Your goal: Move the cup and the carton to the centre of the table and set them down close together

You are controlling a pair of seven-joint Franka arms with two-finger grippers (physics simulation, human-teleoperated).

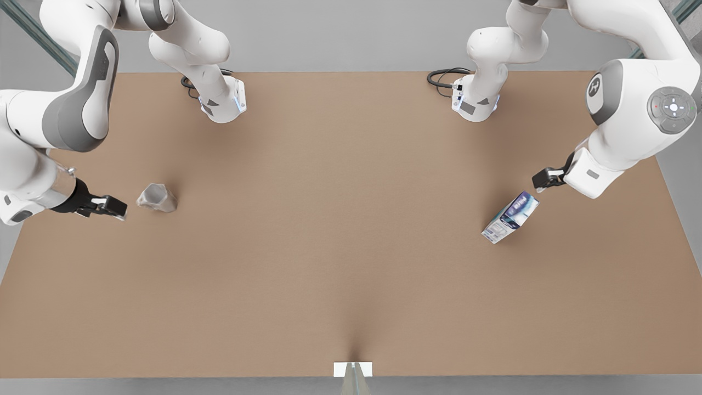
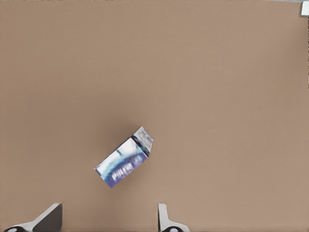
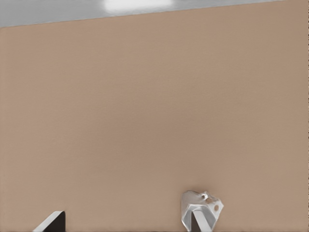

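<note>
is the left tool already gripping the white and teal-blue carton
No, the left tool hangs open above the white and teal-blue carton, which lies free on the light-brown table.

Even, diffuse light falls from above on the matte brown desk (image 1: 351,263), with no glare on it. Soft blurred shadows lie beside the cup (image 1: 157,198) and the carton (image 1: 510,218), and a faint dark streak runs up from the near edge. The carton's print is smeared and unreadable.
</note>
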